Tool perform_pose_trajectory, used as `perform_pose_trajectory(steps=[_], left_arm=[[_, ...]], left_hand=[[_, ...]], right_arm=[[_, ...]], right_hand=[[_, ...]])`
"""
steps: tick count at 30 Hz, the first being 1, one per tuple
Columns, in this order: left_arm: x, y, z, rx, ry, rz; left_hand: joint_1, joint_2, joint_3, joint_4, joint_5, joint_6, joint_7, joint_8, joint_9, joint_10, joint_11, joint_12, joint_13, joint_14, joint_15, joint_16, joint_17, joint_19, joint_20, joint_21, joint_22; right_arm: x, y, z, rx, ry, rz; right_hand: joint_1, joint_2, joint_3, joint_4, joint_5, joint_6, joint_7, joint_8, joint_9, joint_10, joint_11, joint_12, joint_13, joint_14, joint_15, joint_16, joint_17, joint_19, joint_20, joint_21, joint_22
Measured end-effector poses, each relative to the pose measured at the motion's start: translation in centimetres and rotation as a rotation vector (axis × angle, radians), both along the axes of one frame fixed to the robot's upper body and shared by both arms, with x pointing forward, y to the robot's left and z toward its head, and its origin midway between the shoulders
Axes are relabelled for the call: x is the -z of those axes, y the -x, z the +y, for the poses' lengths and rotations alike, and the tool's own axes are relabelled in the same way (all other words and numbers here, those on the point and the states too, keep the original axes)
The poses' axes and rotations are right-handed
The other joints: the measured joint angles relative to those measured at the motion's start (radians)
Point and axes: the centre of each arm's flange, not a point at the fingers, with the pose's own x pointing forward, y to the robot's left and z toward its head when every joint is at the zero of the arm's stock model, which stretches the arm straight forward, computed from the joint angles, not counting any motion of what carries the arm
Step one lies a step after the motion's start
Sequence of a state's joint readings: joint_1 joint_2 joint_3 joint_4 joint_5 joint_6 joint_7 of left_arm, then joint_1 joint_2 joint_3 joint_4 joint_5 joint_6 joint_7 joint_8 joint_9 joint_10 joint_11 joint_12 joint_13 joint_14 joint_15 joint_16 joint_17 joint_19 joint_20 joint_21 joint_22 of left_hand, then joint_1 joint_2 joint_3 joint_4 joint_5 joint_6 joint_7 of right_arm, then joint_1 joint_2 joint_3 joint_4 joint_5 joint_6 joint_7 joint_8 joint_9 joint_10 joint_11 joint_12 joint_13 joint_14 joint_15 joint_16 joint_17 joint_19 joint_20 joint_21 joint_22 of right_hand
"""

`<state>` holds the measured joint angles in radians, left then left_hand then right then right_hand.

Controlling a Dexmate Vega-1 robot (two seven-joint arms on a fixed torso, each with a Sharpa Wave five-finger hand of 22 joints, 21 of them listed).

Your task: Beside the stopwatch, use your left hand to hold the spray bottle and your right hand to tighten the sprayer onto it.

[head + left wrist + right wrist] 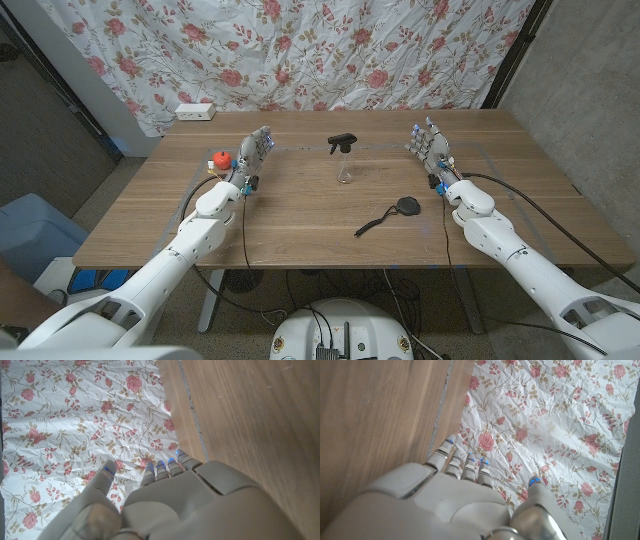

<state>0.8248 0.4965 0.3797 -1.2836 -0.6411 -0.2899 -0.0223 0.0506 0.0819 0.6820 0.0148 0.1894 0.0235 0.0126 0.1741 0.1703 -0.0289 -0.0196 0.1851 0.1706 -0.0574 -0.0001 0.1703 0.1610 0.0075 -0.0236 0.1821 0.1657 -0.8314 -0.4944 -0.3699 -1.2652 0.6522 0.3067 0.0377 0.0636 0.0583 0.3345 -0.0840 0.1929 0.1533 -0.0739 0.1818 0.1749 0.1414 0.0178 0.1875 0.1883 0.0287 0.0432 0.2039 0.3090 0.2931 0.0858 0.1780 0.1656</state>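
You've got a wooden surface [300, 225] in front of you, long side toward you, with grey floor on either side and a blue bin [35, 235] off its left edge. Nearest on the boards, right of centre, lies the stopwatch [407, 207], a dark disc with its black cord [372, 224] trailing toward the near edge. Just beyond it, around the middle of the surface, the spray bottle [344, 170] stands upright, clear-bodied, with the black sprayer [342, 143] sitting on its neck; whether that is screwed down you cannot tell from here. Both of your arms reach in from the near corners and stop well short of the bottle, one on each side. Your left hand [256, 150] is up off the boards toward the far left, fingers [161, 471] extended and held apart, nothing in them. Your right hand [429, 145] mirrors it toward the far right, fingers [463, 464] likewise extended and slightly spread, thumb out to the side, holding nothing. Beside your left hand sits a small red and orange object [219, 159]. At the far left corner rests a white power strip [195, 111]. Behind the far edge hangs a crumpled floral curtain [300, 50], white with pink roses, with a grey wall [590, 90] to the right.
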Motion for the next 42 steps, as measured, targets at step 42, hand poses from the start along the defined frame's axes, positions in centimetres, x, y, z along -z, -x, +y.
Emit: perform_pose_trajectory(steps=[42], left_arm=[[-1.6, -1.0, -2.0, 0.128, -0.257, -0.038]], left_hand=[[0.167, -0.030, 0.033, -0.205, -0.012, 0.063, -0.063, 0.034, 0.000, 0.051, -0.061, 0.011, 0.004, 0.017, -0.030, 0.008, 0.004, 0.036, -0.010, 0.006, -0.003]], right_arm=[[0.2, -0.7, -0.8, 0.005, -0.008, -0.007]], right_hand=[[0.009, 0.009, 0.004, -0.004, 0.008, 0.009, -0.001, 0.000, 0.000, 0.005, 0.005, 0.001, -0.002, 0.005, 0.005, 0.000, -0.012, 0.003, -0.004, 0.007, 0.000]])
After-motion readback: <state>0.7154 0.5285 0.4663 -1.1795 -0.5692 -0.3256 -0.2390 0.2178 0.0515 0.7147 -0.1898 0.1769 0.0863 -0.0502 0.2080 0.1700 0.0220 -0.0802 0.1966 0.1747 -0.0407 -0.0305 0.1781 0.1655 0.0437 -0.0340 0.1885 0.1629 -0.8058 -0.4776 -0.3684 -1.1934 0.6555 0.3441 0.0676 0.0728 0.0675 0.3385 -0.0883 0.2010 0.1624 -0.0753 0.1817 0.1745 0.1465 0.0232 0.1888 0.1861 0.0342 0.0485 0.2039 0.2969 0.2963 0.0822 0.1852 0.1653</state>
